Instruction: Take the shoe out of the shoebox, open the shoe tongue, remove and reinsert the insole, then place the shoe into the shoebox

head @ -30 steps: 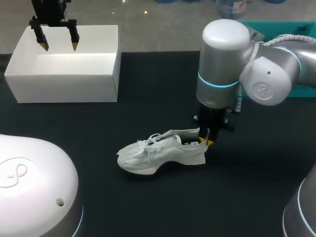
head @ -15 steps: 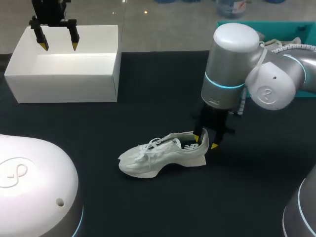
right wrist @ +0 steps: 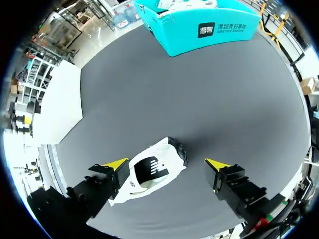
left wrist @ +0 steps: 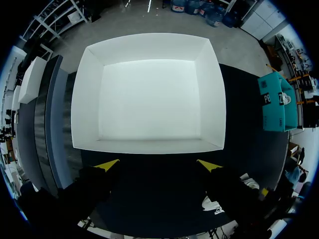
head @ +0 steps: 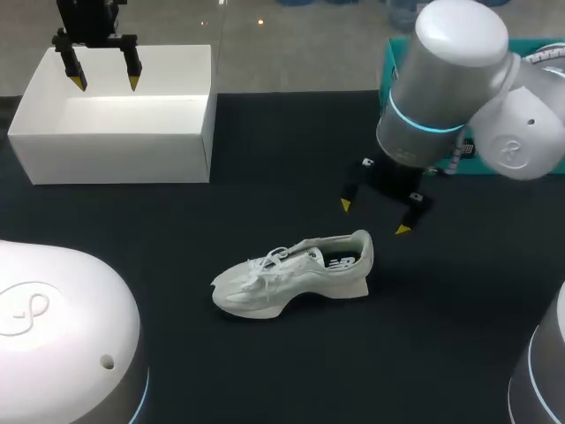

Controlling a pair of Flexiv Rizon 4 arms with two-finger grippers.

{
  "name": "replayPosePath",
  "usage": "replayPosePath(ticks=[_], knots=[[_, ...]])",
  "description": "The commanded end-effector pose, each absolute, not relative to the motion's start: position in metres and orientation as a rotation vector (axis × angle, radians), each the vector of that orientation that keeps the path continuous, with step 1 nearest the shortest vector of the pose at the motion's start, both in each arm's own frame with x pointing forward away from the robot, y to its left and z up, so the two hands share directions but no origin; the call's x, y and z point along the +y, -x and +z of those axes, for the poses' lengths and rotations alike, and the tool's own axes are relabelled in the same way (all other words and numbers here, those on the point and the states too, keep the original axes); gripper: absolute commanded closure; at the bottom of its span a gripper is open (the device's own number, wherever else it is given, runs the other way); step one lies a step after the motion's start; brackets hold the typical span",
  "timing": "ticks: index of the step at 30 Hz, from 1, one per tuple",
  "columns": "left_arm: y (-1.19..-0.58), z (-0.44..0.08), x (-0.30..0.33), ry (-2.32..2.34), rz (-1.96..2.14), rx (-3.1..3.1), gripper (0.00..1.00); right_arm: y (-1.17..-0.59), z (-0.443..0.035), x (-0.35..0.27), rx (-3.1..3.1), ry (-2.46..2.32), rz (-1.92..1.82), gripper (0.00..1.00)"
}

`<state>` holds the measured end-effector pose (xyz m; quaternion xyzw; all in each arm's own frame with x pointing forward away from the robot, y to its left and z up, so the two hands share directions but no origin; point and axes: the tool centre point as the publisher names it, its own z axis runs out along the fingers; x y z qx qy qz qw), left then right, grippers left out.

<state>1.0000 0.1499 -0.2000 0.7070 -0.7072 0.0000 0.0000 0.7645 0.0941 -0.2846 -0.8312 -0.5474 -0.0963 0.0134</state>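
Handling: the shoe looks light, soft in the upper and stiffer at the sole; the heel collar seems the firmest place to pinch.
Shoe: rests on its sole mid-tabletop, toe left, heel right, outside the shoebox at far left.
Right gripper: released, fingers spread, hanging above and just beyond the heel, apart from it.
Left gripper: released, empty, over the shoebox.

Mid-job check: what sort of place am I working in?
Probably a robot test bench: a black table with a white shoebox, one white shoe and a teal box, my right end effector open above the shoe.
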Motion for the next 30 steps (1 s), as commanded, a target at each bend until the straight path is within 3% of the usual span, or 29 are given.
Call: replayPosePath(ticks=[1, 10, 15, 22, 30], knots=[[-1.000, -0.200, 0.150, -2.221, 0.000, -2.222, 0.00, -0.760, -0.283, 0.079, -1.882, 2.337, -0.405, 0.00], [-1.000, -0.200, 0.150, -2.221, 0.000, -2.222, 0.00, -0.760, -0.283, 0.079, -1.882, 2.337, -0.405, 0.00], [-1.000, -0.200, 0.150, -2.221, 0.000, -2.222, 0.00, -0.769, -0.267, 0.078, -2.965, 1.388, -0.432, 0.00], [-1.000, -0.200, 0.150, -2.221, 0.000, -2.222, 0.00, -0.764, -0.252, 0.057, -3.288, 0.318, -0.733, 0.00], [-1.000, -0.200, 0.150, -2.221, 0.000, -2.222, 0.00, -0.763, -0.250, 0.058, -3.291, 0.277, -0.734, 0.00]])
